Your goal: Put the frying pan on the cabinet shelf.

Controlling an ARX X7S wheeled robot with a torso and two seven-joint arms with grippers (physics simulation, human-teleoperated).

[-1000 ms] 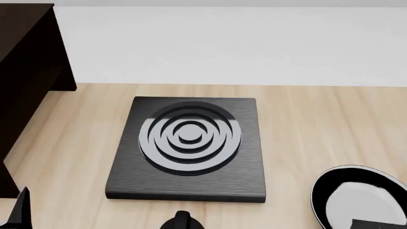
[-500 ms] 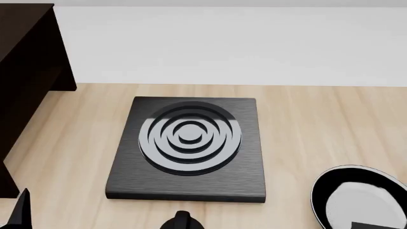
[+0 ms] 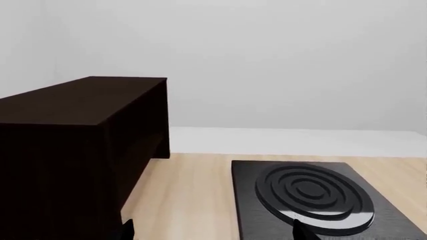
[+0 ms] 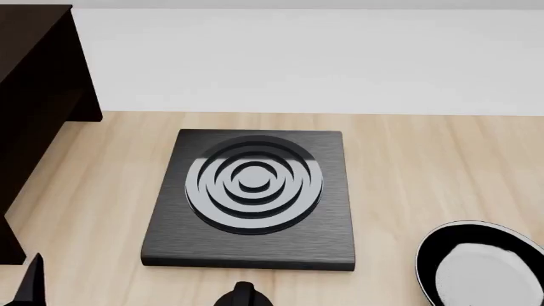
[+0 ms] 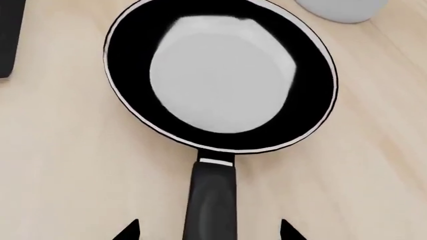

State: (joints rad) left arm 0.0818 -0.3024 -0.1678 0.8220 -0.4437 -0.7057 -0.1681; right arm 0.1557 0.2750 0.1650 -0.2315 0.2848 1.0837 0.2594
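Observation:
The frying pan point(image 5: 223, 72), black with a pale grey inside and a thin light rim, lies on the light wooden tabletop; its long black handle point(image 5: 213, 205) runs back between my right gripper's two open fingertips point(image 5: 128, 231). The right gripper point(image 5: 210, 231) is open, with gaps on both sides of the handle. In the head view the pan point(image 4: 480, 268) sits at the lower right and the right gripper is out of frame. The dark cabinet point(image 3: 73, 150) stands at the left, its top board point(image 3: 80, 102) showing; it also shows in the head view point(image 4: 34, 108). My left gripper point(image 3: 213, 231) is open and empty above the table.
A square black stove plate point(image 4: 252, 197) with concentric rings lies mid-table, also in the left wrist view point(image 3: 310, 197). A white cup's base point(image 5: 337, 9) stands just beyond the pan. A white wall runs behind the table. A dark knob point(image 4: 242, 294) shows at the bottom edge.
The dark part of my right arm that overlapped the pan's lower edge in the head view has dropped out of frame. The left fingertip has sunk slightly. The pan has not moved.

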